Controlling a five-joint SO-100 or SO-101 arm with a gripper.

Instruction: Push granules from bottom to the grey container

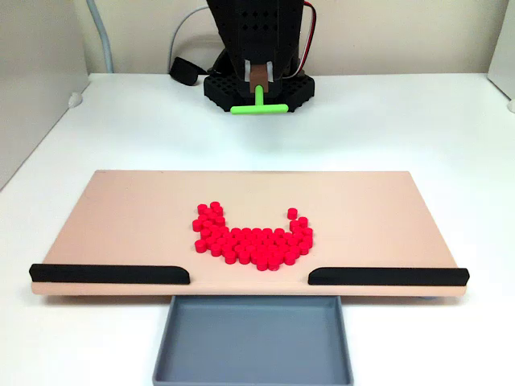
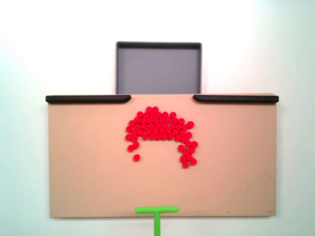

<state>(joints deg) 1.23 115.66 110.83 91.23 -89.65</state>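
Note:
The granules (image 1: pixel 253 241) (image 2: pixel 160 127) are small red pellets lying in an arc-shaped heap on the middle of the beige board (image 1: pixel 121 225) (image 2: pixel 83 162). The heap sits close to the gap between the two black strips. The grey container (image 1: pixel 253 338) (image 2: pixel 158 69) lies just past that gap, against the board's edge, with nothing in it. My gripper (image 1: pixel 259 80) is at the back of a fixed view, shut on the stem of a green T-shaped tool (image 1: pixel 259 108) (image 2: pixel 156 210). The tool's crossbar is at the board's opposite edge, well apart from the heap.
Black strips (image 1: pixel 109 274) (image 1: pixel 386 277) line the board's container-side edge on both sides of the gap. The arm's black base (image 1: pixel 298 90) stands behind the board, with a black object (image 1: pixel 183 71) and cables beside it. A wall (image 1: pixel 32 80) closes the left side.

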